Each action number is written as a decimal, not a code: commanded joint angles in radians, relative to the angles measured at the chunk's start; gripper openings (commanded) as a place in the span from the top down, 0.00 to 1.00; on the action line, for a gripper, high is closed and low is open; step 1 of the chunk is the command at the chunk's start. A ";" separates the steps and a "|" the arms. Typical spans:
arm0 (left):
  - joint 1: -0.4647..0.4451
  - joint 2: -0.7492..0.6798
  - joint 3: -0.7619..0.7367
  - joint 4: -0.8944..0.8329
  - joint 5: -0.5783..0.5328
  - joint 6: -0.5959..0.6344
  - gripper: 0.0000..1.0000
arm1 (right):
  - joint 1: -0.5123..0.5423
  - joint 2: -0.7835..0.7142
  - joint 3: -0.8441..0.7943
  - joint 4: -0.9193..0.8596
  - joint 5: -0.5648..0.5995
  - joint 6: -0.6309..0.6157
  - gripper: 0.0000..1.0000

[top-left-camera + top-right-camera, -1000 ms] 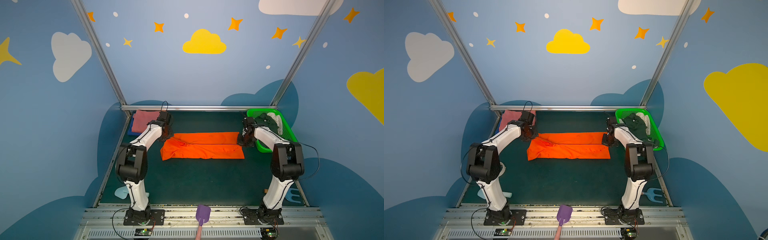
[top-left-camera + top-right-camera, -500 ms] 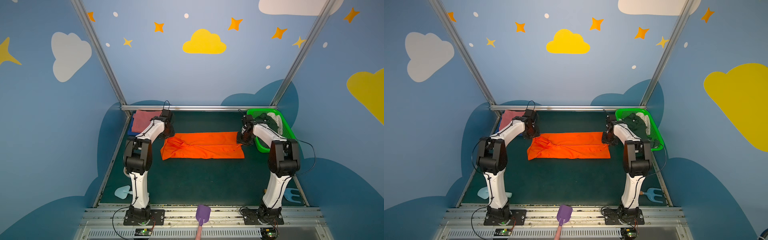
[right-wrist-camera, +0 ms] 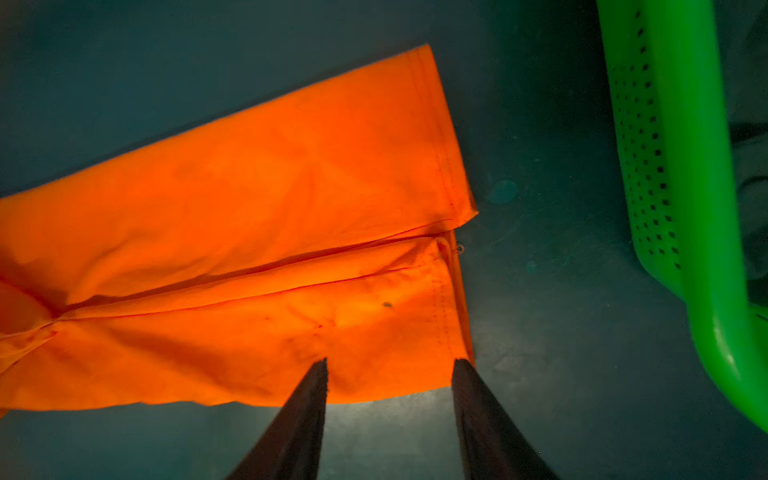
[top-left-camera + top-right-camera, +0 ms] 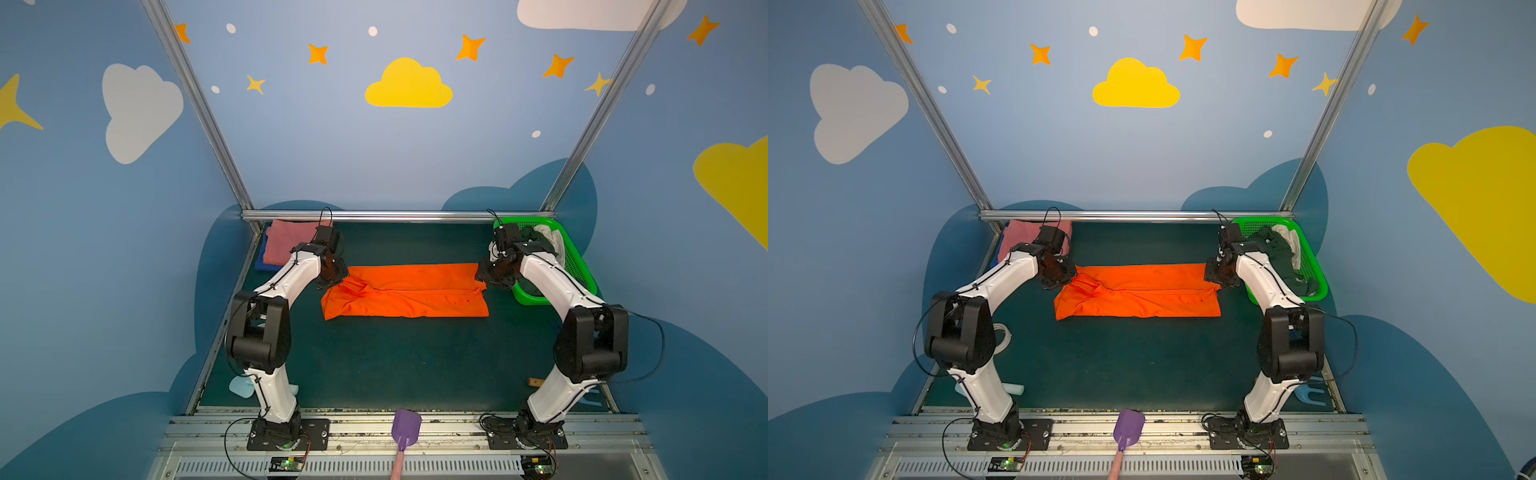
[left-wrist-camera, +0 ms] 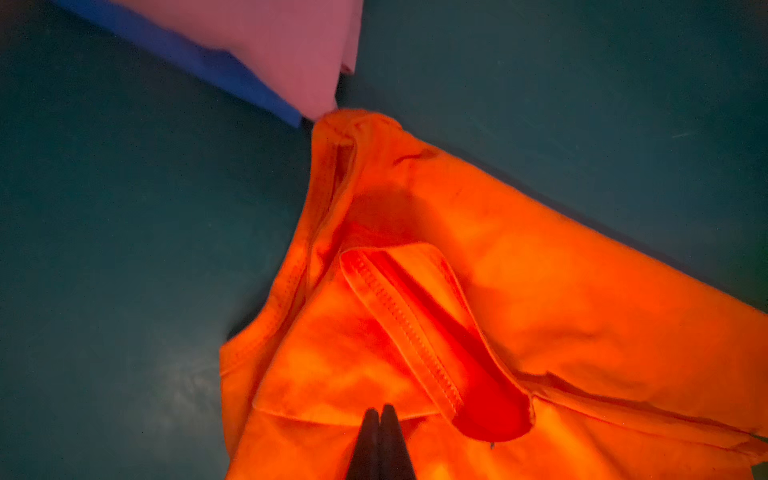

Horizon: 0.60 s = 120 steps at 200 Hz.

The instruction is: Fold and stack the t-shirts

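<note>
The orange t-shirt [image 4: 407, 291] [image 4: 1138, 293] lies flat on the dark green mat, folded into a long strip. My left gripper [image 4: 332, 276] [image 4: 1059, 274] is at the strip's far left corner. In the left wrist view it [image 5: 380, 409] is shut, tips held above the orange cloth [image 5: 498, 291] by the collar, and no cloth shows between them. My right gripper [image 4: 492, 274] [image 4: 1219, 276] is at the far right corner. In the right wrist view it [image 3: 390, 363] stands open over the hem corner [image 3: 249, 208]. A folded pink t-shirt [image 4: 286, 245] [image 5: 282, 41] lies on a blue t-shirt [image 4: 262, 259] [image 5: 199, 58] at the back left.
A green mesh basket [image 4: 579, 262] [image 4: 1312, 257] [image 3: 698, 166] with dark and white clothes [image 4: 548, 239] stands at the back right, close to my right arm. A purple toy shovel [image 4: 405, 426] lies on the front rail. Small pale blue toys [image 4: 243, 386] [image 4: 1308, 395] lie by the arm bases.
The orange t-shirt has stayed in place. My right gripper has opened off the hem. The left arm's elbow swung inward and came back out; its gripper opened briefly and is shut again.
</note>
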 commanded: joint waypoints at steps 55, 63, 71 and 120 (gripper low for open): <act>-0.056 0.068 -0.102 0.083 0.082 -0.078 0.95 | 0.022 -0.012 -0.074 0.034 -0.057 0.019 0.51; -0.056 0.085 -0.090 0.090 0.086 -0.079 0.95 | 0.024 -0.011 -0.076 0.035 -0.059 0.018 0.51; -0.057 0.100 -0.076 0.099 0.092 -0.081 0.95 | 0.026 -0.009 -0.077 0.036 -0.061 0.018 0.51; -0.055 0.224 0.051 0.163 0.099 -0.065 0.95 | 0.028 -0.001 -0.081 0.039 -0.063 0.020 0.51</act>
